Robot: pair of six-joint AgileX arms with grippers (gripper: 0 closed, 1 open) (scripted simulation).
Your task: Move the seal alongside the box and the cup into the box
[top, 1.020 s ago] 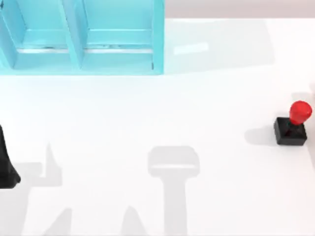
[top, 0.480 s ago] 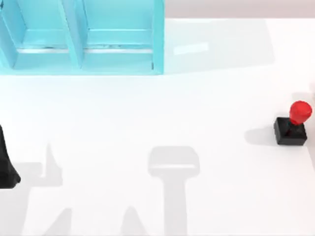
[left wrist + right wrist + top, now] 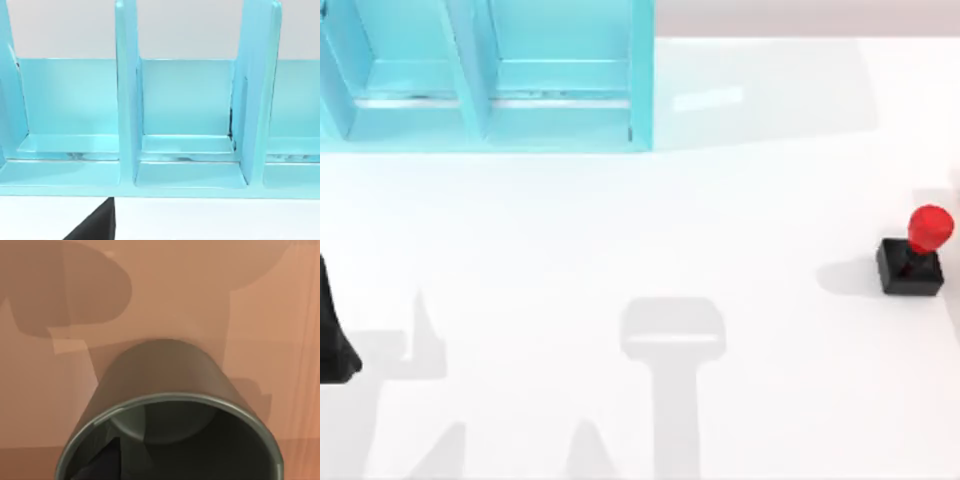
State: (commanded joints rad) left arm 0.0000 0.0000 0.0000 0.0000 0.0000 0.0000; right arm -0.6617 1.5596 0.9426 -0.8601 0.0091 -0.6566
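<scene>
Right now your right hand's camera looks down into the cup (image 3: 170, 415), apparently carried, though whether that hand is closed on it I cannot tell. The seal (image 3: 914, 255) stands at the tabletop's right edge, well apart from the box (image 3: 480, 75) in the far left corner. Your left hand (image 3: 332, 335) waits at the left edge, its state unclear. Watch the long carry: a loose hold could drop the cup, or it could clip a box divider.
</scene>
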